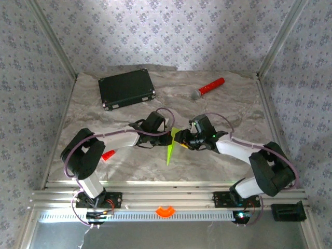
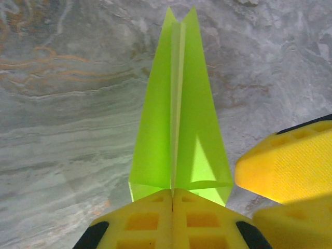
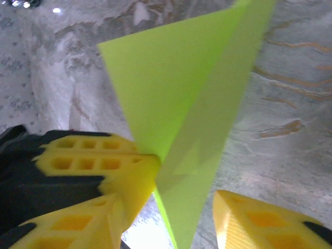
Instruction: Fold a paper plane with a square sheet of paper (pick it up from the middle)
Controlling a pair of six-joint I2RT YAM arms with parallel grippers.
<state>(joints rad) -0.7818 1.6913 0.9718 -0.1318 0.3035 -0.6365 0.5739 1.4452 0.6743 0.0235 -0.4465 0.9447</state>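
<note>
The square sheet of paper now stands folded as a slim lime paper plane, with a lengthwise centre crease. It hangs over the table's middle, nose toward the near edge. My left gripper is shut on the plane's centre fold at its wide tail end. Facing it from the right, my right gripper is open, one finger on each side of the plane with a gap showing. Its yellow fingers appear at the right of the left wrist view.
A black case lies at the back left. A red-handled microphone lies at the back right. A small red block sits by the left arm. An orange piece rests on the front rail.
</note>
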